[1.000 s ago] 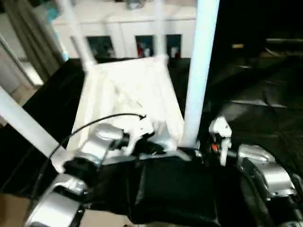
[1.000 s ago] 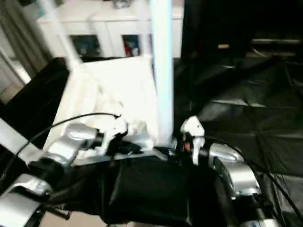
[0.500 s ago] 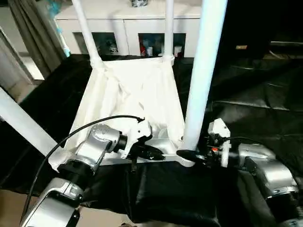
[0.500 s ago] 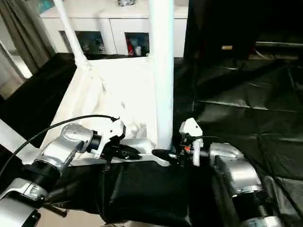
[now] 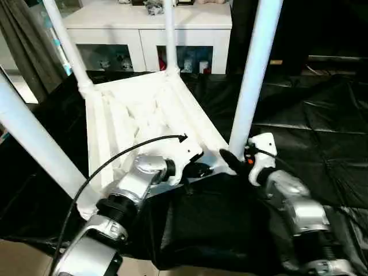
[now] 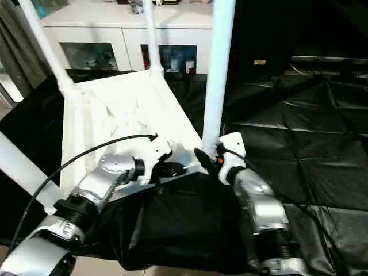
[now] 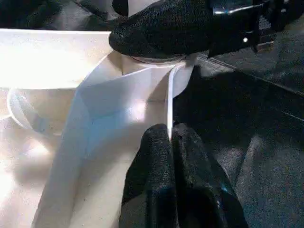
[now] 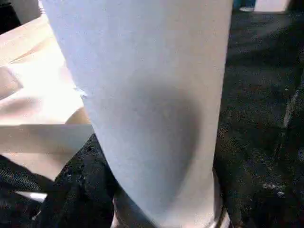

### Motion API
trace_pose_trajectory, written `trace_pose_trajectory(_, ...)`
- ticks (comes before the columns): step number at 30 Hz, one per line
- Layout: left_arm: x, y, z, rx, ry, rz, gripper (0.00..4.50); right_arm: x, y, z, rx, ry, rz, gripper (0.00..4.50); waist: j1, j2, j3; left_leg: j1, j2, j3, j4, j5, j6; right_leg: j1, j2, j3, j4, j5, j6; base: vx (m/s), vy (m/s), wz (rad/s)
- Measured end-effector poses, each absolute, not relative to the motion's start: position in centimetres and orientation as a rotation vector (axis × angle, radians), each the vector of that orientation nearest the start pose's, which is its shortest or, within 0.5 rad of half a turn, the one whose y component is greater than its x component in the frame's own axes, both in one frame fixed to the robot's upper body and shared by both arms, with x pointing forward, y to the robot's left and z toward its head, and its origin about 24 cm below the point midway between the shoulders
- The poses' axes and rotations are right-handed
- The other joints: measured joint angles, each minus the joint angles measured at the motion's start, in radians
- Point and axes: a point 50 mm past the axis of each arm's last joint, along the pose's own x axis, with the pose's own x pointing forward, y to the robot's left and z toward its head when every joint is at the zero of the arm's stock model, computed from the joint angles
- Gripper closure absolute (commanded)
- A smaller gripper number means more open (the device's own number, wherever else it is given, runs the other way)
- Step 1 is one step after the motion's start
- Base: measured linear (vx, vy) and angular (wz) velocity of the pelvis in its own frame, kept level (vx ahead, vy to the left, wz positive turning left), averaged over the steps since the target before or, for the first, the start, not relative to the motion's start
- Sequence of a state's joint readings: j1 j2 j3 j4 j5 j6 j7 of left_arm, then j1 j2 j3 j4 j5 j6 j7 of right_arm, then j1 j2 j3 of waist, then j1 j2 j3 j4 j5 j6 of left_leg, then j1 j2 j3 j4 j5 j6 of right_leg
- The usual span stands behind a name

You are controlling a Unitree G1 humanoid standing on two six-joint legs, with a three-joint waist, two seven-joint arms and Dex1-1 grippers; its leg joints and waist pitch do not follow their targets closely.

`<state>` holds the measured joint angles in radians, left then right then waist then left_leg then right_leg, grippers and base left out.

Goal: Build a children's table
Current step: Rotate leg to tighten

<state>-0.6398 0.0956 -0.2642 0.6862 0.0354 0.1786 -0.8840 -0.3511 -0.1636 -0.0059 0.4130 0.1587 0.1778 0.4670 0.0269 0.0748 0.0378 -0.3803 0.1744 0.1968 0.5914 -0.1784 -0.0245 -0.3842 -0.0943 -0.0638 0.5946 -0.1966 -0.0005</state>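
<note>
1. Head views are showing the table (image 5: 138,109) lying upside down on a black cloth (image 5: 299,121), ribbed underside facing up, with four white legs standing up from its corner sockets.
2. Behind it, a white cabinet (image 5: 144,34) is standing against the far wall.
3. At the near edge, the left gripper (image 5: 198,171) is reaching in from the left, with its two black fingers (image 7: 161,156) pressed together; the left wrist view is showing them pinching the thin upright rim of the tabletop, close beside the near right corner.
4. At that corner, the right gripper (image 5: 231,159) is meeting the near right leg (image 5: 253,75) at its base, just above the socket; the right wrist view is showing one black finger (image 8: 78,190) lying against the tube's side, but whether the pair is actually clamping the leg cannot be told.
5. As a judgement, the table is looking light, stiff and hollow: moulded plastic, smooth and probably slippery on the round tubes.
6. Also as a judgement, the rim and the ribs are offering a firmer hold than a leg, and a leg is best taken low, near its socket, since pulling high up is likely levering it loose or tipping the whole piece.
</note>
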Motion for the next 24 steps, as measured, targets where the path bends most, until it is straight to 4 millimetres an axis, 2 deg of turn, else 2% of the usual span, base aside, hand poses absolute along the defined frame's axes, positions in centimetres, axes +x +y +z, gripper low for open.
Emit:
trace_pose_trajectory(2, 32.4, 5.8, 4.1, 0.235, 0.386, -1.164, 4.5, 31.1, -14.7, 3.0, 0.05, 0.242, 0.497, 1.24, 0.0, 0.001, -0.001, 0.0, 0.0, 0.0, 0.0, 0.0, 0.0, 0.0, 0.0, 0.0, 0.0, 0.0, 0.0, 0.0, 0.0, 0.0)
trace_pose_trajectory(4, 32.3, 5.9, 4.1, 0.24, 0.383, -1.175, 4.5, 31.0, -14.7, 3.0, 0.05, 0.241, 0.522, 0.92, 0.0, 0.002, -0.001, -0.001, 0.0, 0.0, 0.0, 0.0, 0.0, 0.0, 0.0, 0.0, -0.001, 0.0, 0.0, 0.0, 0.0, 0.0)
trace_pose_trajectory(9, 32.0, 6.5, 4.2, 0.258, 0.376, -1.255, 4.5, 29.8, -16.2, 3.4, -0.015, 0.25, 0.7, 0.92, 0.007, 0.005, -0.001, -0.002, 0.0, -0.001, -0.003, -0.001, 0.0, -0.001, 0.0, -0.001, -0.001, 0.001, -0.001, 0.0, 0.0, 0.0)
trace_pose_trajectory(11, 31.9, 6.6, 4.3, 0.262, 0.371, -1.29, 4.5, 29.3, -17.3, 3.8, -0.06, 0.262, 0.771, 0.92, 0.012, 0.009, 0.0, -0.004, 0.0, -0.001, -0.004, -0.001, 0.0, -0.001, 0.0, -0.002, -0.001, 0.0, 0.0, 0.0, 0.0, 0.0)
trace_pose_trajectory(13, 31.6, 6.7, 4.3, 0.274, 0.364, -1.347, 4.5, 28.5, -18.9, 4.2, -0.113, 0.283, 0.85, 0.92, 0.029, 0.013, 0.001, -0.005, 0.0, -0.002, -0.004, -0.001, 0.001, -0.001, 0.0, -0.003, -0.002, 0.0, 0.0, 0.0, 0.0, 0.0)
trace_pose_trajectory(17, 31.3, 6.6, 4.4, 0.284, 0.36, -1.403, 4.5, 27.6, -20.6, 4.7, -0.142, 0.315, 0.938, 0.92, 0.041, 0.016, 0.002, -0.007, 0.0, -0.002, -0.002, 0.0, 0.004, -0.002, 0.0, -0.003, -0.002, 0.0, 0.0, 0.0, 0.0, 0.0)
trace_pose_trajectory(24, 31.3, 7.0, 4.5, 0.297, 0.355, -1.431, 4.5, 26.3, -24.2, 5.7, -0.191, 0.371, 0.957, 0.92, 0.041, 0.017, 0.004, -0.007, 0.0, -0.001, 0.0, 0.0, 0.004, -0.001, 0.0, -0.003, -0.001, 0.0, 0.0, 0.0, 0.0, 0.0)
